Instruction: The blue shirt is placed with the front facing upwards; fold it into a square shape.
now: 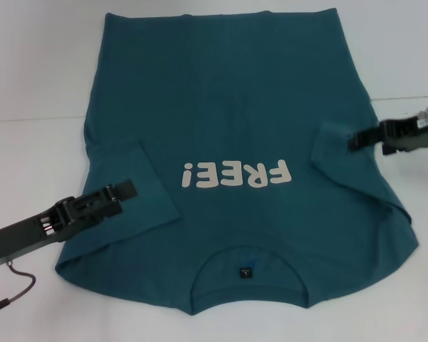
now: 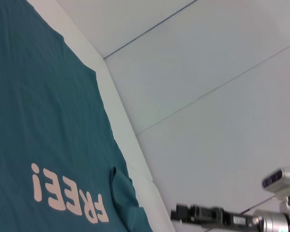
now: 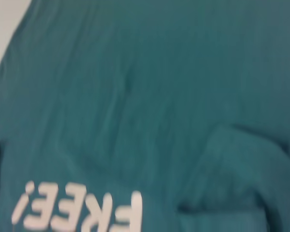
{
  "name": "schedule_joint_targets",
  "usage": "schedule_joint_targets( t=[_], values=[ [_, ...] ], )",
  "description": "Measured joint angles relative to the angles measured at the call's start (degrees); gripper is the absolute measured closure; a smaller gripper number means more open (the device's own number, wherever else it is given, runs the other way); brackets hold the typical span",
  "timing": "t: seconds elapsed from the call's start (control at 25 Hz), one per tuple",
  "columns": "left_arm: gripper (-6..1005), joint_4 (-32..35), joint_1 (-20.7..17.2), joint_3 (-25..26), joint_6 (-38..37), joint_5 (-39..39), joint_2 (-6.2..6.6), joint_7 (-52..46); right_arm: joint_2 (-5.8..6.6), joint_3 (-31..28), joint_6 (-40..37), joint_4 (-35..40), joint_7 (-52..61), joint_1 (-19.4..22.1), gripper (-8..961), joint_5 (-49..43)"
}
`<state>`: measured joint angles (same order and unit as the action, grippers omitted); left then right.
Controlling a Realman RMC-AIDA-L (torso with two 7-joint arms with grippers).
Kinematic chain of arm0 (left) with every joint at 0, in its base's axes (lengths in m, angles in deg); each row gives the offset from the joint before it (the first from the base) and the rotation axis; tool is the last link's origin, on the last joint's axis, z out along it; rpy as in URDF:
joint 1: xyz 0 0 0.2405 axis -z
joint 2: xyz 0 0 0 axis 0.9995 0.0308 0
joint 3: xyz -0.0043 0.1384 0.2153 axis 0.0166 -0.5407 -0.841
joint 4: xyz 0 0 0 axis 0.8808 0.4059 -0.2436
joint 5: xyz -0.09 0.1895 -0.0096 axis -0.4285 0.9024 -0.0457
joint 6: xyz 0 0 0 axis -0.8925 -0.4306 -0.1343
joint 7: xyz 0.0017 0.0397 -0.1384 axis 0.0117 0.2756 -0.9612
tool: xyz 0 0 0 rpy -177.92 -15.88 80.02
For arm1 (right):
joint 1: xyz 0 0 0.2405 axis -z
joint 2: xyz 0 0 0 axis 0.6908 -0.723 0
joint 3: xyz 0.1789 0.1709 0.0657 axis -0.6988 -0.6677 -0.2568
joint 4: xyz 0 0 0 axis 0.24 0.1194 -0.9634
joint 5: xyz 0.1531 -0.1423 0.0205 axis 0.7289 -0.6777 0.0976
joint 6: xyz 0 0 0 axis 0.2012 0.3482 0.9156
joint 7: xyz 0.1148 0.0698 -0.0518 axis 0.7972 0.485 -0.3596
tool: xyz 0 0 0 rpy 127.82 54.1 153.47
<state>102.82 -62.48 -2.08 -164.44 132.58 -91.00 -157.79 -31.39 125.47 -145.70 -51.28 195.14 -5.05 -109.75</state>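
The blue shirt point(image 1: 228, 107) lies flat on the white table, front up, collar and small dark neck label point(image 1: 245, 271) nearest me. Its white "FREE!" print point(image 1: 237, 174) reads upside down. Both sleeves are folded inward onto the body: the left sleeve point(image 1: 151, 214) and the right sleeve point(image 1: 335, 153). My left gripper point(image 1: 125, 190) hovers over the left sleeve's inner edge. My right gripper point(image 1: 354, 140) sits at the right sleeve's outer edge; the left wrist view shows the right gripper point(image 2: 176, 212) just off the cloth, beside the folded sleeve point(image 2: 123, 193). The right wrist view shows shirt, print and a bit of white table.
The white table point(image 1: 36, 71) extends on both sides of the shirt, with a seam line across it. A dark cable point(image 1: 14, 292) hangs under my left arm at the near left. A pale wall point(image 2: 208, 72) rises beyond the table's right edge.
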Motion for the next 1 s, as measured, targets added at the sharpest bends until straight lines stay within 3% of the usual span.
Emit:
schedule_joint_targets(
  t=[0.16,0.4,0.72,1.0],
  values=[
    [107,0.0,-0.1,0.1,0.1,0.0,0.0,-0.2,0.31,0.0,-2.7,0.1,0.4,1.3,137,-1.6],
    [108,0.0,0.1,0.1,0.3,0.0,0.0,-0.2,-0.39,-0.3,-2.4,-0.2,0.5,2.8,93,-2.1],
    [108,-0.2,0.3,0.1,0.9,0.0,0.0,-0.2,-3.37,-0.2,1.9,-0.7,0.4,2.6,94,-1.9],
    [108,-0.3,0.3,0.1,1.0,0.0,0.0,-0.1,-4.54,-0.1,3.2,-1.5,-0.4,1.4,95,-0.4]
  ],
)
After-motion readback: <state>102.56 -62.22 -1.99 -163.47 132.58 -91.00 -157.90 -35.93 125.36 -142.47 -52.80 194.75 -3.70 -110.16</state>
